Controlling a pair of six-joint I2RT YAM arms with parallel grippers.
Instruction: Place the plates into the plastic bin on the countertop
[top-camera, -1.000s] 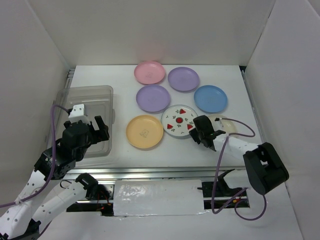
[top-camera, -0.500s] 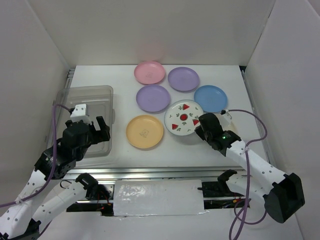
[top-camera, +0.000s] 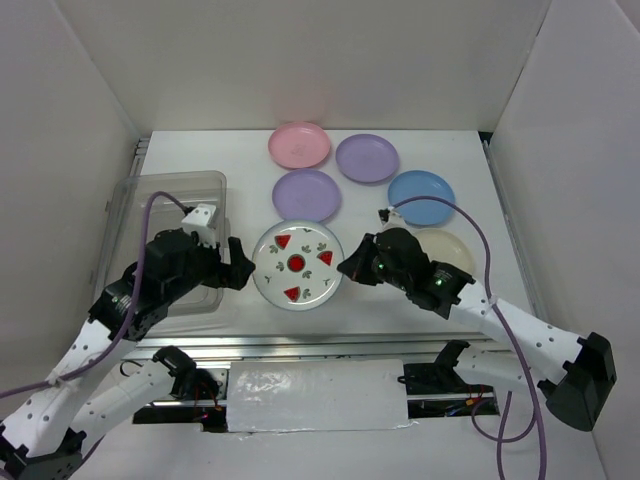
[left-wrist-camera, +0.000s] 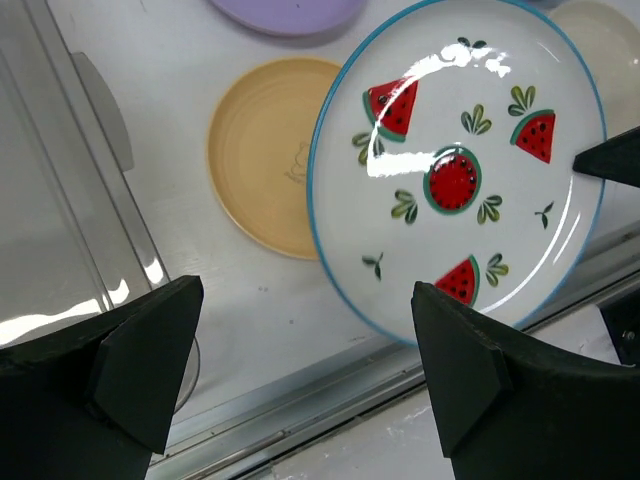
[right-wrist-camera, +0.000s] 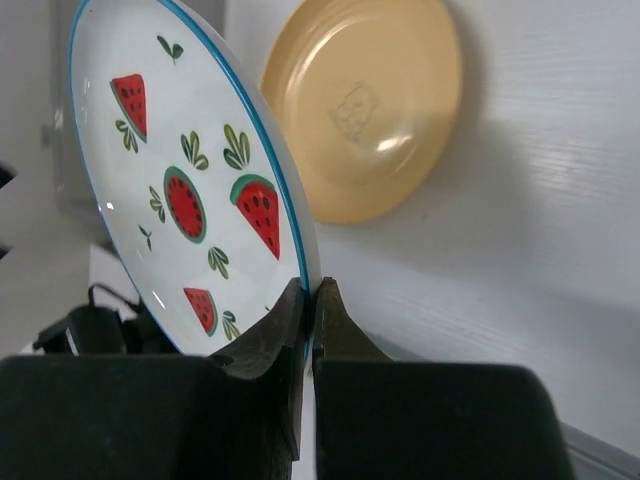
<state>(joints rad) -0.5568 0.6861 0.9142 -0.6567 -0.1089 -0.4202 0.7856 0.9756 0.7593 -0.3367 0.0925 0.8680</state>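
My right gripper (right-wrist-camera: 312, 300) is shut on the rim of the white plate with red fruit prints (top-camera: 297, 263), holding it tilted above the countertop (top-camera: 240, 165). That plate (left-wrist-camera: 455, 170) hangs over the orange-yellow plate (left-wrist-camera: 265, 155), which the top view hides. My left gripper (top-camera: 243, 268) stands open just left of the held plate, its fingers (left-wrist-camera: 150, 360) apart and touching nothing. The clear plastic bin (top-camera: 170, 195) sits at the left, behind the left gripper. Pink (top-camera: 299, 145), two purple (top-camera: 367, 157) (top-camera: 306, 195), blue (top-camera: 421, 192) and cream (top-camera: 452, 245) plates lie on the countertop.
A metal rail (left-wrist-camera: 300, 400) runs along the front edge just below both grippers. White walls (top-camera: 570, 150) close in the left, right and back. The right arm's cable (top-camera: 470, 215) arcs over the blue and cream plates.
The right gripper has lifted the printed plate and carried it left, over the orange-yellow plate. The left arm has swung right, away from the bin and up to the plate.
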